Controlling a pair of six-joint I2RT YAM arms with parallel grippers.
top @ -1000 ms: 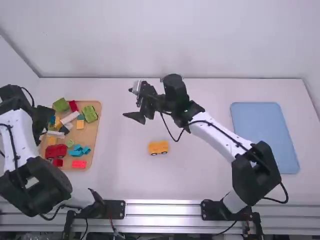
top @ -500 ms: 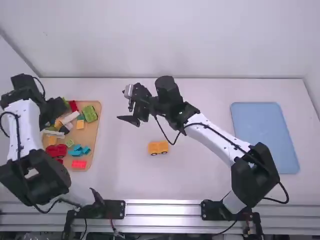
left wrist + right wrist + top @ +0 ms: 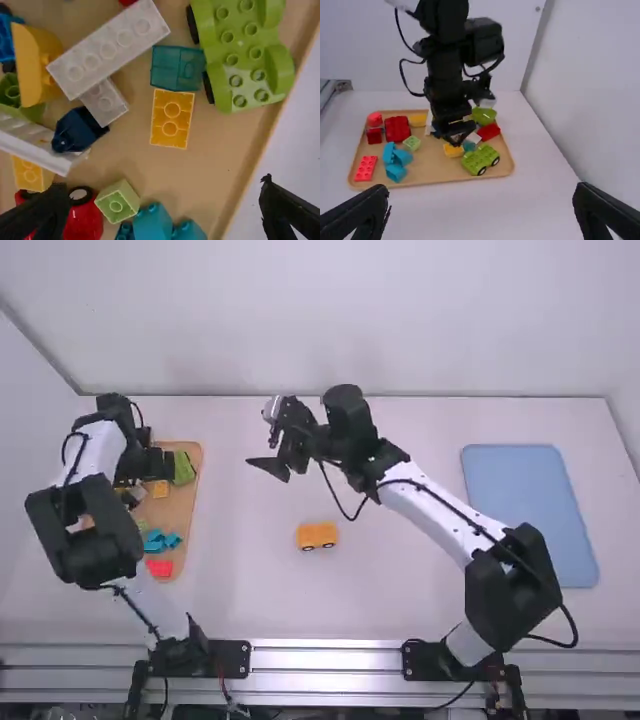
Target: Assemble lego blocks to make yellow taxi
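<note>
Fingers of left gripper (image 3: 165,185) spread, empty | high view, left side: yellow brick (image 3: 160,490) just below, long axis across closing line | left arm (image 3: 100,447) nearer

Tray (image 3: 184,506) (blocks (image 3: 159,567) in it) at left, toy car (image 3: 317,535) between, mat (image 3: 530,510) right

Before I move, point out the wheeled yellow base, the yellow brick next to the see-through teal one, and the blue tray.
Wheeled yellow base (image 3: 317,534): high view, middle of its body.
Yellow brick (image 3: 172,119): left wrist view, middle of its face.
Blue tray (image 3: 530,515): high view, its flat middle.
</note>
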